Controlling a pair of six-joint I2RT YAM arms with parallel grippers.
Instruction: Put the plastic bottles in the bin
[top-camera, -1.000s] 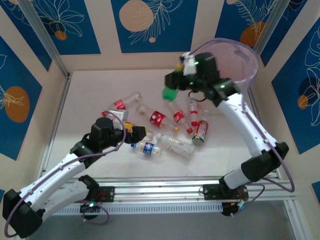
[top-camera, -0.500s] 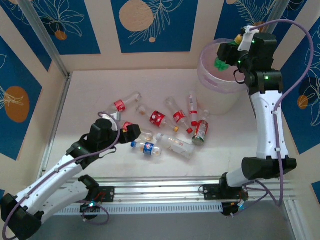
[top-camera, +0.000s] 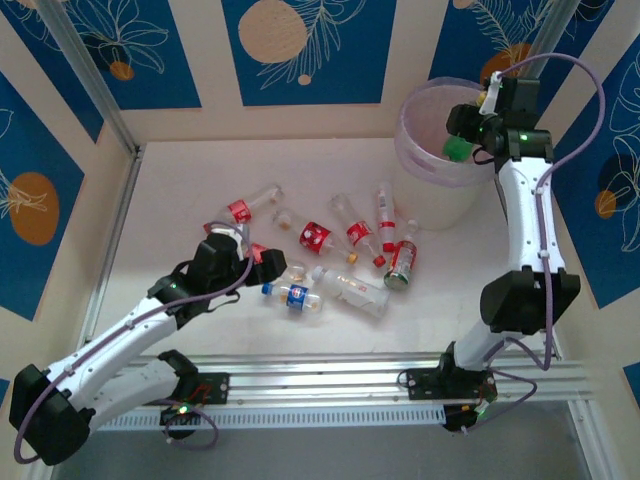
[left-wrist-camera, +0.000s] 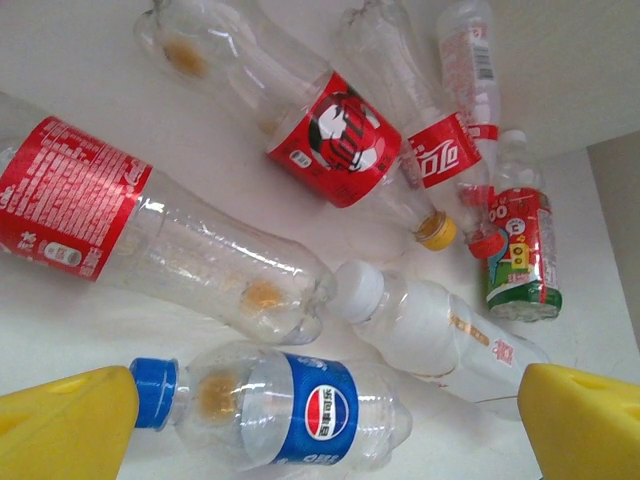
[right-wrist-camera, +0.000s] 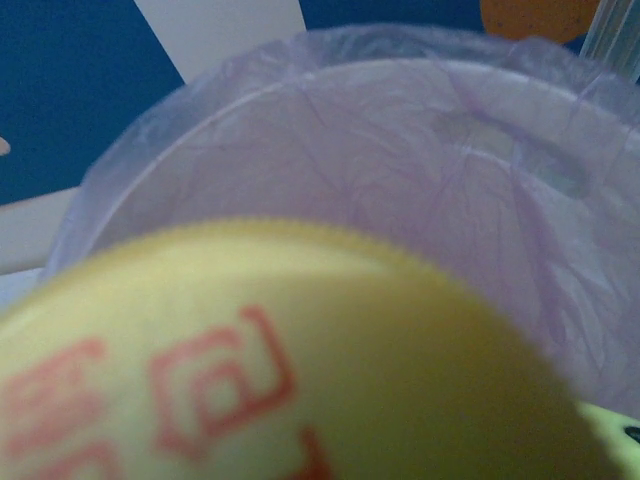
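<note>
While our right gripper (top-camera: 462, 138) holds a green bottle (top-camera: 457, 151) over the bin (top-camera: 408, 143), the left gripper (left-wrist-camera: 322, 425) gapes above the blue bottle (top-camera: 296, 296); next we release right.

Our arms (top-camera: 110, 345) are white with black joints, purple cables (top-camera: 590, 72) looping alongside; our left end effector (left-wrist-camera: 320, 430) has yellow fingers (left-wrist-camera: 62, 425).

I see clear bottles (left-wrist-camera: 335, 125) with red labels, one blue-labelled bottle (left-wrist-camera: 315, 420), a green bottle (top-camera: 457, 150), a pale pink bin (top-camera: 440, 200).
</note>
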